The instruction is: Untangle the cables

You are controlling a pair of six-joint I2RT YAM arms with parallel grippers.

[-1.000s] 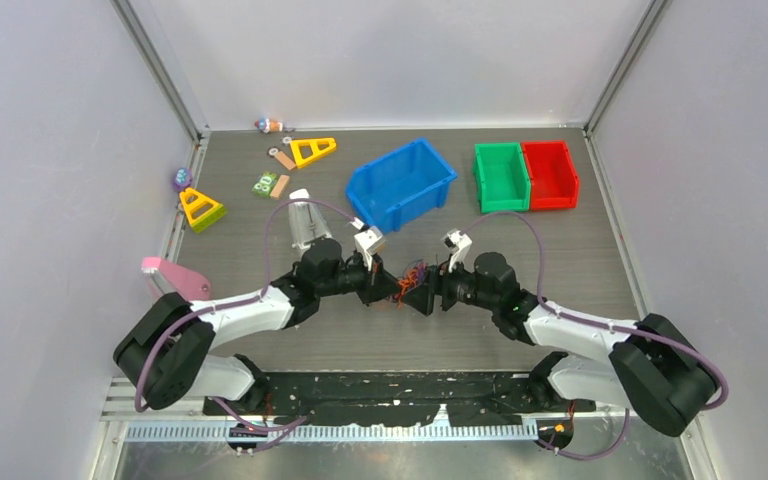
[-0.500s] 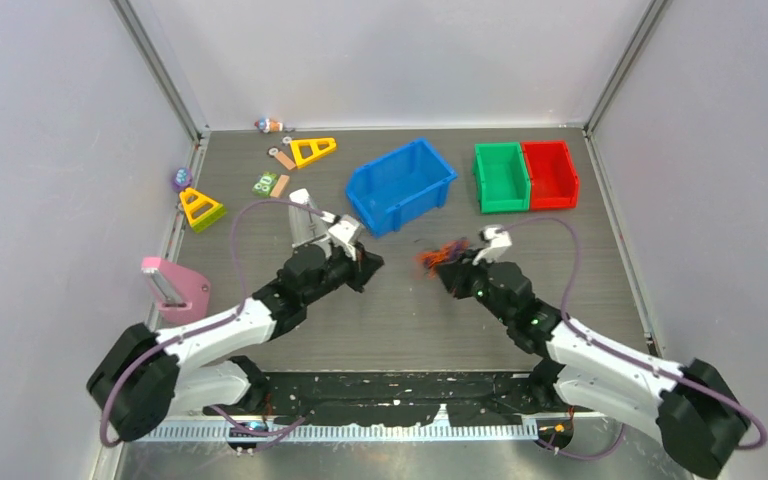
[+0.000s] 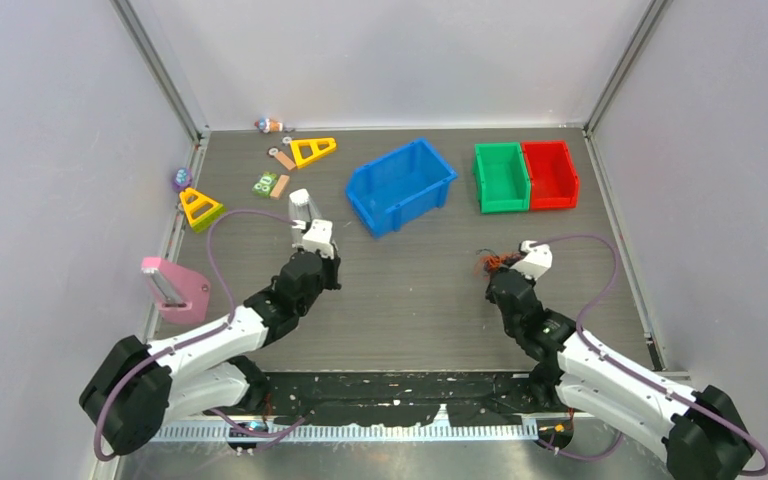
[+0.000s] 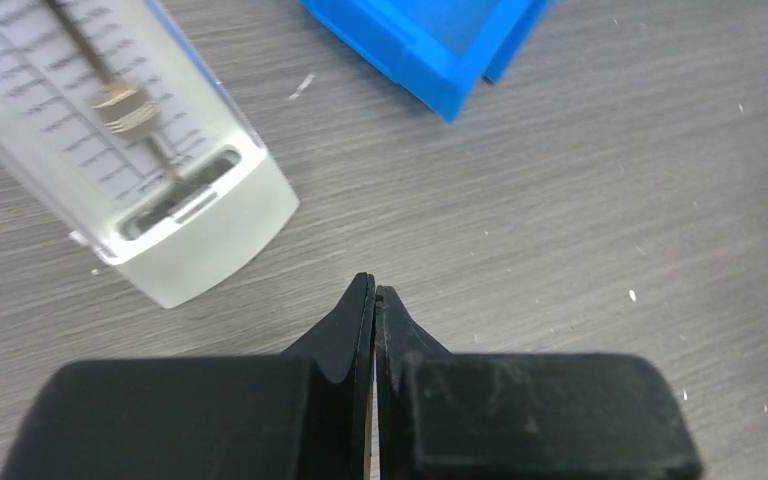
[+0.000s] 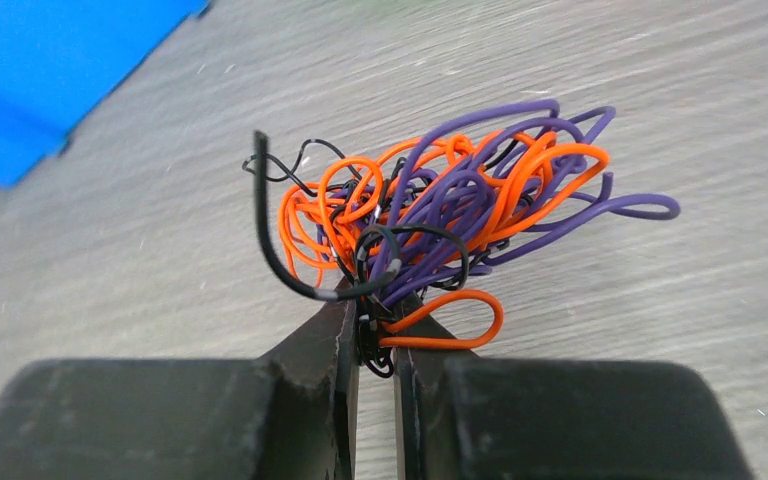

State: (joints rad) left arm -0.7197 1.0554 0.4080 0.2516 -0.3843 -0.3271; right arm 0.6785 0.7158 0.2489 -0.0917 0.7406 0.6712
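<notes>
well apart from green bin (image 3: 501,177), cables (image 5: 460,200)

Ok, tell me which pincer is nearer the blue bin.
Left. The left pincer sits just short of a corner of the blue bin; the right pincer, clamping the cables, is farther off to its right.

My left arm (image 3: 222,335) stretches forward over the desk from its base, and the left pincer (image 4: 373,292) is closed tight, finger pressed against finger. My right arm (image 3: 600,362) reaches forward too, well apart from the left, with the right pincer (image 5: 375,305) clamped on the cables (image 5: 450,195).
</notes>
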